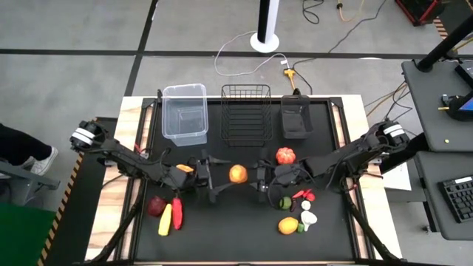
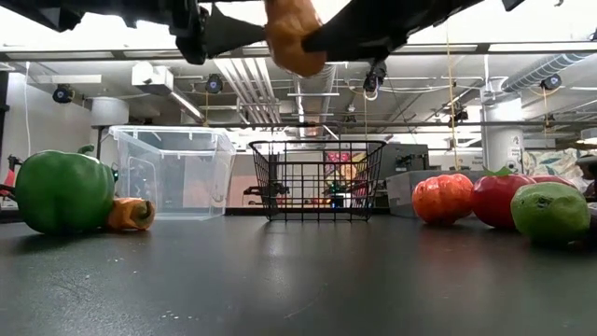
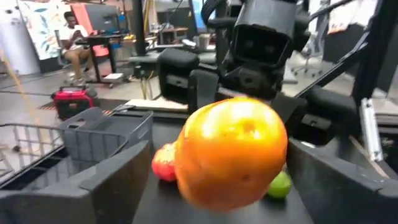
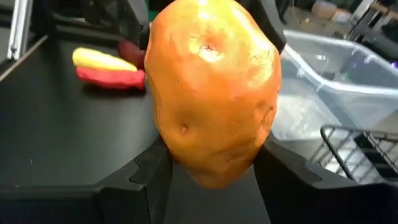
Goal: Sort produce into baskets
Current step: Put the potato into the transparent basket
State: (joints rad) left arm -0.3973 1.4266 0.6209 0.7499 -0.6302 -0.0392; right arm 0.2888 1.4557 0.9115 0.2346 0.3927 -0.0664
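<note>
Above mid-table, orange fruit (image 1: 237, 174) pinched in right gripper (image 1: 258, 180) fingers, left gripper (image 1: 216, 179) fingers spread.

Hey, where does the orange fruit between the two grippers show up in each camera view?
High view: orange fruit mid-table, between left gripper and right gripper.
Low view: top centre, raised off the table.
Left wrist view: fills the centre.
Right wrist view: fills the centre, between that arm's fingers.
Shared landmark: the black wire basket, also in low, left wrist and right wrist.
</note>
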